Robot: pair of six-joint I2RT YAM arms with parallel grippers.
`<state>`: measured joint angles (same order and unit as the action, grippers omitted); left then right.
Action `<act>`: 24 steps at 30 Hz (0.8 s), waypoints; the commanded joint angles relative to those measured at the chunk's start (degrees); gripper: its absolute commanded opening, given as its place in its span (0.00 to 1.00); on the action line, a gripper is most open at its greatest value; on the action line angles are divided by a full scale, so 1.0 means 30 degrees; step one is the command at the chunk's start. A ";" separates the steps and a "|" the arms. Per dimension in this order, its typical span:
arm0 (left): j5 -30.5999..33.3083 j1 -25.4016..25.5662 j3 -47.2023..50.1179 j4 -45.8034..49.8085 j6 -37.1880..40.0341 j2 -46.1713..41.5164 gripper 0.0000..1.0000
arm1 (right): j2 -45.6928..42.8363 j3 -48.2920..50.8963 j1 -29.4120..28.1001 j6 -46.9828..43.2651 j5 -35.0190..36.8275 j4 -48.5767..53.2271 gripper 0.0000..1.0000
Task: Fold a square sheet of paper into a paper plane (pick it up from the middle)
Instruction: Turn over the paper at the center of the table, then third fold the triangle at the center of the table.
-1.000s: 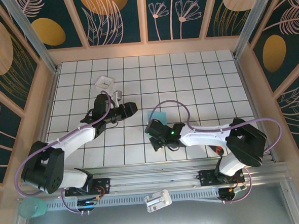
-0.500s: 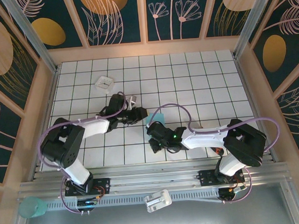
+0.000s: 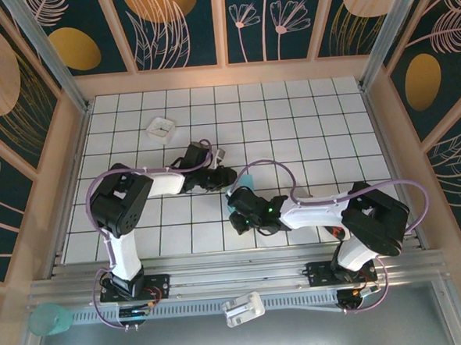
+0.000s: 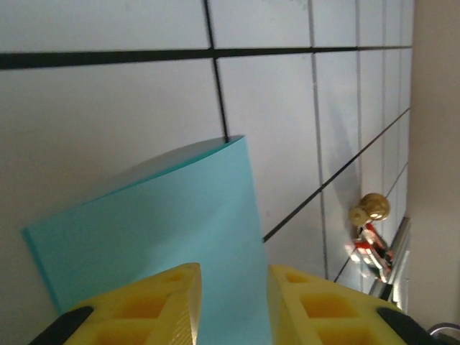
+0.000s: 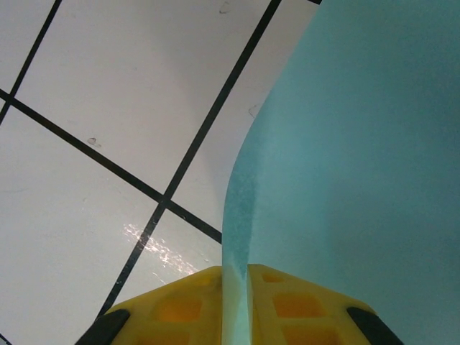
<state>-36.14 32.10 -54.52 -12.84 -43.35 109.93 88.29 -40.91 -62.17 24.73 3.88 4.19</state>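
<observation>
Both arms reach in to the middle of the white table with its black grid lines. Their tips meet there, very close together. The sheet of paper is between them. It is blue-green, and from above the arms hide most of it, so just a small bit peeks out.

The right gripper has its two yellow fingers almost together. The thin edge of the paper goes straight into the narrow slit between them, but it is not pinching the sheet. From there the paper lifts off the table and bends in a soft curve.

The left gripper comes in from the other side. Its yellow fingers stand apart with a gap between them, and the flat face of the paper shows in that gap. One corner of the sheet points away, close to a grid line.

Far back on the left, a small white square tray sits by itself, well apart from the arms.
</observation>
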 commanded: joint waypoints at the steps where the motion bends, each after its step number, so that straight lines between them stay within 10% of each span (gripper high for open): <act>1: 0.0085 0.0024 -0.0875 0.1260 0.1100 0.0575 0.30 | -0.0355 0.0498 0.0238 -0.0153 -0.0629 -0.0846 0.17; 24: 0.0284 0.0021 -0.1118 0.1966 0.1809 0.1416 0.28 | -0.1545 0.1383 0.1562 -0.1125 -0.2344 -0.1574 0.25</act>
<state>-35.75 32.10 -57.12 -8.80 -39.16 112.27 85.30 -37.69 -58.04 22.70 -2.09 0.36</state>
